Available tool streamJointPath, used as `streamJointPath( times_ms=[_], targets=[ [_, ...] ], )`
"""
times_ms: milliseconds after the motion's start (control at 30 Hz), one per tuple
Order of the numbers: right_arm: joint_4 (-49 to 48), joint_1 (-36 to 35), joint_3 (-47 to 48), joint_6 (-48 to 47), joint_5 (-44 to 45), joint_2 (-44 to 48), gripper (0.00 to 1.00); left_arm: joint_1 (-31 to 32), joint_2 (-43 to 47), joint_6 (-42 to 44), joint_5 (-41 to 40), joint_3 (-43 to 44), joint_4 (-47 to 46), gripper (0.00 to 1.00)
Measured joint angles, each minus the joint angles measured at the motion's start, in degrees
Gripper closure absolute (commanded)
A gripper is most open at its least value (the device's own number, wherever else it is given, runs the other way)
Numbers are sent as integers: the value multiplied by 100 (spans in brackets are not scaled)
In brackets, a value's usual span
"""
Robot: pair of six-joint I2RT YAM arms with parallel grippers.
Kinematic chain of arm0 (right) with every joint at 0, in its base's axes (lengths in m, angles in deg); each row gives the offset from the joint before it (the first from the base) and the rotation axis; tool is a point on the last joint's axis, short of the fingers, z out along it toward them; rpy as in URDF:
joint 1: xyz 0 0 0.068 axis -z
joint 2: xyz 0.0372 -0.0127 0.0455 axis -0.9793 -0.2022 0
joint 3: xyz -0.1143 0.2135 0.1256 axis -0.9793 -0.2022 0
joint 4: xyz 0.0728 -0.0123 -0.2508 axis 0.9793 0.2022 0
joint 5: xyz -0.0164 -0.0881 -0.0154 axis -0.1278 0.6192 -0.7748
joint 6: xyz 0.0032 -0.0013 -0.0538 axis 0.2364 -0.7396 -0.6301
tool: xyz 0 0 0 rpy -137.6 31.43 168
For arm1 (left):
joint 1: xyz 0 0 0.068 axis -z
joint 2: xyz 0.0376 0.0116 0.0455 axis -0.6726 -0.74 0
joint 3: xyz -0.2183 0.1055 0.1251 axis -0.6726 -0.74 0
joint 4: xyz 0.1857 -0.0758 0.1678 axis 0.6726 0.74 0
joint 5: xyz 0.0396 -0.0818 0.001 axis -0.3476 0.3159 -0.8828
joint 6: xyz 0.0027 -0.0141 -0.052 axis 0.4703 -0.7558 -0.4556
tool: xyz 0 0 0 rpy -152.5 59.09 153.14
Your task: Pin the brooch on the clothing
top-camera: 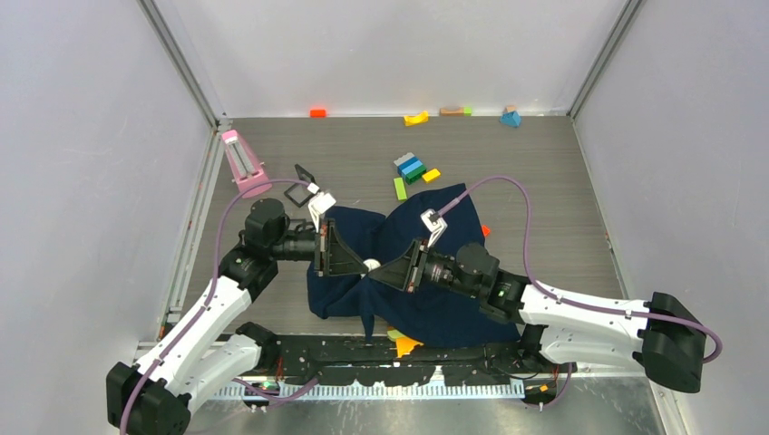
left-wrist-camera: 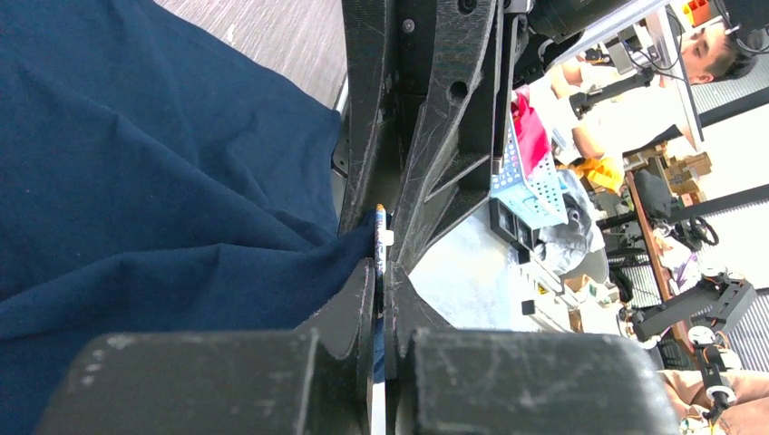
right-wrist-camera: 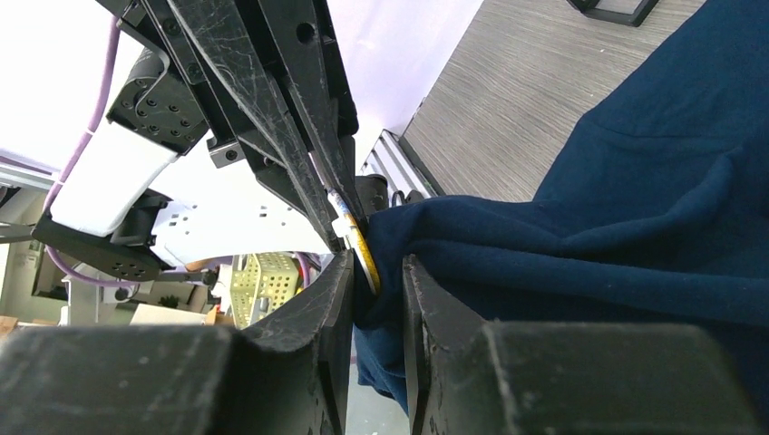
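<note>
Nearest us, at the bottom edge of the desk (top-camera: pixel 544 163), a yellow-orange piece (top-camera: pixel 404 344) peeks from under the hem of the navy T-shirt (top-camera: pixel 444 304). The T-shirt lies crumpled mid-frame. Over it both hands meet tip to tip. The left hand (left-wrist-camera: pixel 383 281) is clenched on the brooch (left-wrist-camera: pixel 381 237), seen edge-on and pressed against a raised fold of cloth. The right hand (right-wrist-camera: pixel 378 272) pinches that same fold, with the brooch's gold rim right at its fingers. The two hands crowd each other, so we only get the brooch's edge. Further back we see a green block (top-camera: pixel 399 188), a stack of blue and grey blocks (top-camera: pixel 410 167), black frames (top-camera: pixel 299 188) and a pink stand (top-camera: pixel 243 163) at upper left. Along the far wall are an orange block (top-camera: pixel 317 112), a yellow wedge (top-camera: pixel 416 118) and a blue piece (top-camera: pixel 511 117).
</note>
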Motion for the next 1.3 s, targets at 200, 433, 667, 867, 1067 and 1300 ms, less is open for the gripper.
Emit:
streamJointPath(
  times_ms=[200,433,667,867,1067,1300],
  targets=[
    [-13,160,0,275,-170,-114,91,11,0,22,-136,-24,4,100],
    [-61,251,-59,459,-238,-138,92,35,0,87,-269,-50,17,100],
    [-140,299,-160,577,-232,-133,92,87,0,216,-409,-50,129,100],
    [-68,334,-190,542,-234,-133,91,155,0,400,-662,-50,400,100],
    [-7,398,-190,286,-304,-133,86,229,-31,437,-944,-50,544,100],
    [262,474,-190,-48,-400,-42,78,299,-225,337,-1158,-50,612,100]
  ],
)
